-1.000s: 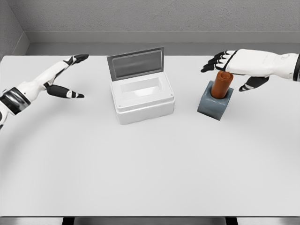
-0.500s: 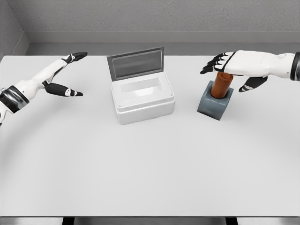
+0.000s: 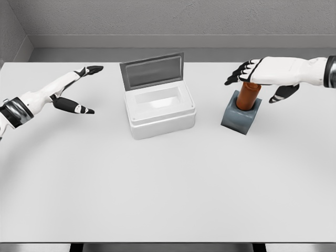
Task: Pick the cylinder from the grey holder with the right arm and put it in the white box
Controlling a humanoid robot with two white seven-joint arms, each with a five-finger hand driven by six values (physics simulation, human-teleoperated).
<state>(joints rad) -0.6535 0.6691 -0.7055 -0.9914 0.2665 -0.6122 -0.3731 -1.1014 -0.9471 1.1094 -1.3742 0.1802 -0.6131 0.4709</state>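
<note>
A brown cylinder (image 3: 247, 96) stands upright in the grey holder (image 3: 240, 118) at the right of the table. My right hand (image 3: 258, 77) hovers just above the cylinder's top, palm down and open, with black fingertips (image 3: 235, 76) pointing left and the thumb (image 3: 283, 93) hanging to the right of the cylinder. The white box (image 3: 159, 111) sits at the middle, its grey lid (image 3: 152, 70) raised at the back and its inside bare. My left hand (image 3: 76, 89) floats open over the table's left side, far from the box.
The white table (image 3: 168, 184) stretches wide in front of the box and holder. A grey wall (image 3: 168, 21) runs behind the table's far edge.
My right hand has barely moved over the cylinder. The left hand has shifted a little, its fingers still spread. Cylinder, holder and box have not moved.
</note>
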